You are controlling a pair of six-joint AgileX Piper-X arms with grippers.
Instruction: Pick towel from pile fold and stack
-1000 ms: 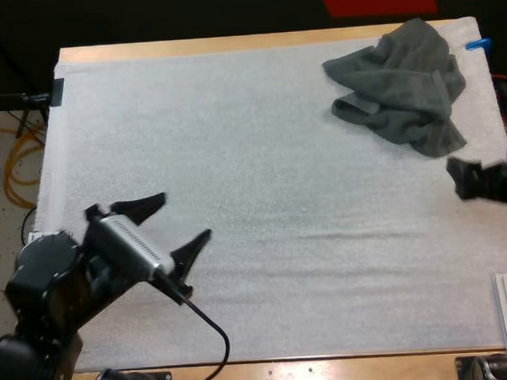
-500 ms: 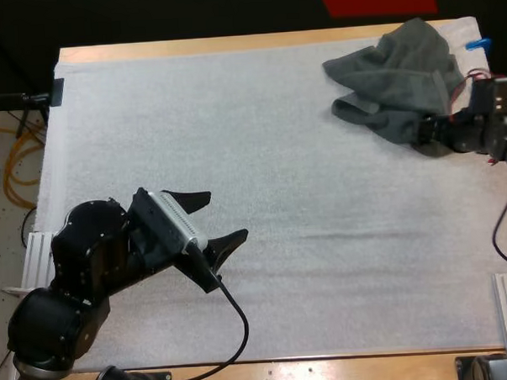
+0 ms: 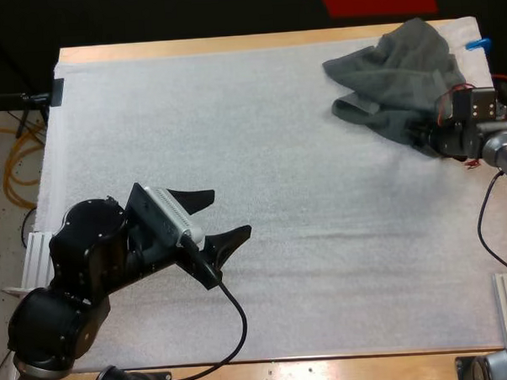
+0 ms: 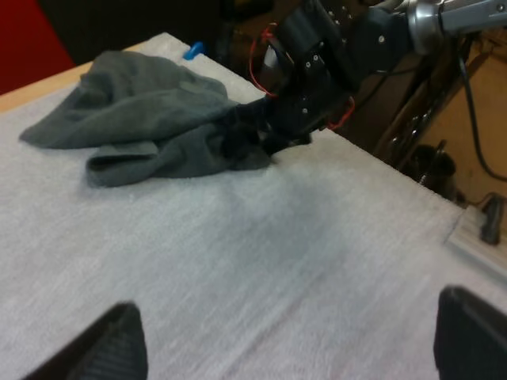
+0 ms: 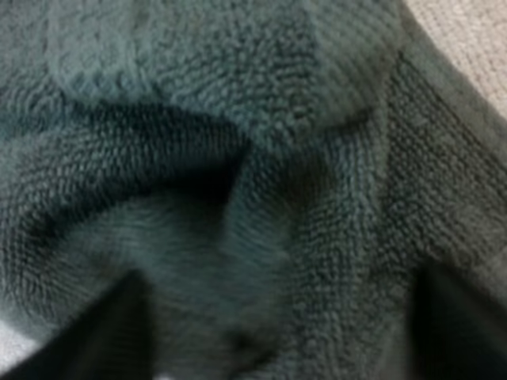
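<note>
Crumpled towel [image 3: 397,76] at the mat's [image 3: 233,115] far right: soft, light, floppy. My right gripper [image 3: 419,138] is spread wide over its near edge; I'd pinch a thick fold there. Left gripper [image 3: 230,212] wide too, over the near-left mat.

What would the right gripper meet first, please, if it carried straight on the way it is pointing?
The crumpled towel. The right gripper sits at its edge, pointing into the cloth, with its fingers apart and folds directly ahead. It may be touching the cloth; depth is hard to judge.

Robot lab (white mat [image 3: 233,115], wooden table [image 3: 230,44])
</note>
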